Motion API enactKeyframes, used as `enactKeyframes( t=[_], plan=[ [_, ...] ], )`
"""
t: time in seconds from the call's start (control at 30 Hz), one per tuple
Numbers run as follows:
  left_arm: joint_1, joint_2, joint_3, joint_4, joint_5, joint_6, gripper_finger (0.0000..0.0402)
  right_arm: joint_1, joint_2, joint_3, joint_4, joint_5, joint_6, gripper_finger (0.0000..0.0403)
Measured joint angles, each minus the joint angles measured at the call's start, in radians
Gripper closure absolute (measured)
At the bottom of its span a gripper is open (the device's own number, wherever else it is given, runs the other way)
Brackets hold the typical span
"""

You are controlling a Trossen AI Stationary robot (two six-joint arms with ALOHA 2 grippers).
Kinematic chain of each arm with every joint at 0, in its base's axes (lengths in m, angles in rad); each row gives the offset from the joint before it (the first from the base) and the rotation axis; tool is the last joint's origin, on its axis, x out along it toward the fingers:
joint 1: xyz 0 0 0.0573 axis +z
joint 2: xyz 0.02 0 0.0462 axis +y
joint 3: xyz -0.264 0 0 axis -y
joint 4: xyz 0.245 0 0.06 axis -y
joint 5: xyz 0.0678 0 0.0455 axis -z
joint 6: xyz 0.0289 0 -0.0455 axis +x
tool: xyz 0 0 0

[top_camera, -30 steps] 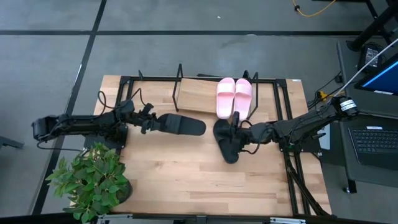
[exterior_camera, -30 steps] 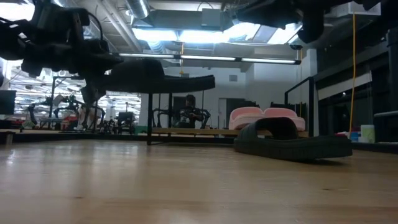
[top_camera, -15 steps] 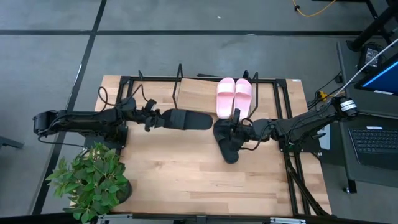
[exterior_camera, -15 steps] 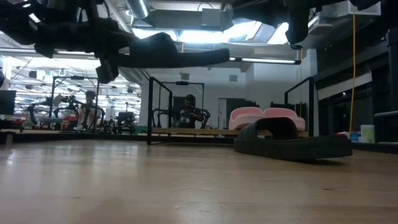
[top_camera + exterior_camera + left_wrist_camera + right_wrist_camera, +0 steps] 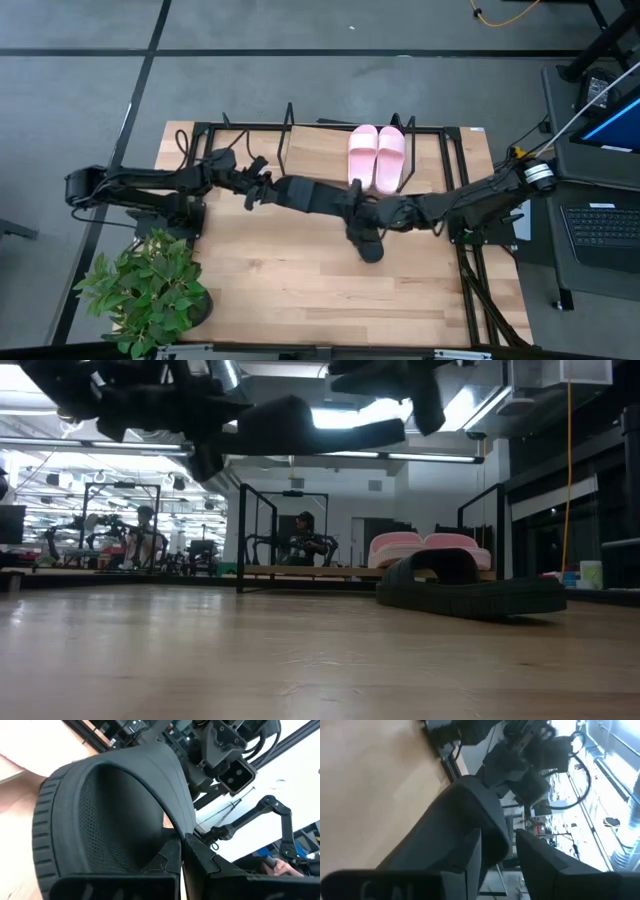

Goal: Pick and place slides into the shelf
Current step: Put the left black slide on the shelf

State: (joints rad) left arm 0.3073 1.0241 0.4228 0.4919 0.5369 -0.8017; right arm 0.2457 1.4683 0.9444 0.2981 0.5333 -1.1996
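Observation:
My left gripper (image 5: 268,188) is shut on one black slide (image 5: 310,195) and holds it in the air over the table's middle, level with the far ceiling lights in the low view (image 5: 320,430). My right gripper (image 5: 358,208) is open at that slide's free end (image 5: 490,825), with a finger on either side. The second black slide (image 5: 368,240) lies sole down on the tabletop (image 5: 470,590). Two pale pink slides (image 5: 377,155) lie side by side on the right part of the shelf's tilted board (image 5: 310,160). My left gripper pinches the black slide at the edge beside its wide strap (image 5: 172,827), at the end nearer the table's left. The fingers come level from the left, along the slide. It is lifted clear and reaches out roughly level toward the right arm. My right gripper: I cannot tell whether its fingers touch the slide's free end.
A potted plant (image 5: 145,290) stands at the table's near left corner. The shelf's black wire frame (image 5: 288,125) runs along the far edge, with bare board left of the pink slides. A laptop (image 5: 605,225) sits beyond the right edge. People show far off in the room (image 5: 305,540).
My left gripper has carried the black slide up and toward the table's right, until its free end reached my right gripper. My right gripper has moved left, away from above the slide on the table, toward the held one. The slide on the table stayed put.

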Motion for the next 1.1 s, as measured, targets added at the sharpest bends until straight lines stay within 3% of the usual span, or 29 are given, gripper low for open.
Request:
enactKeyframes(
  t=[0.37, 0.73, 1.1],
  plan=[
    [0.016, 0.059, 0.023, -0.002, 0.025, 0.001, 0.0401, -0.01, 0.139, 0.143, -0.069, 0.028, -0.086, 0.0279],
    [0.016, 0.06, 0.023, -0.002, 0.027, 0.001, 0.0401, -0.012, 0.201, 0.17, -0.096, 0.067, -0.142, 0.0281],
    [0.015, 0.06, 0.023, -0.002, 0.027, 0.001, 0.0401, -0.014, 0.223, 0.171, -0.086, 0.067, -0.187, 0.0315]
  ],
)
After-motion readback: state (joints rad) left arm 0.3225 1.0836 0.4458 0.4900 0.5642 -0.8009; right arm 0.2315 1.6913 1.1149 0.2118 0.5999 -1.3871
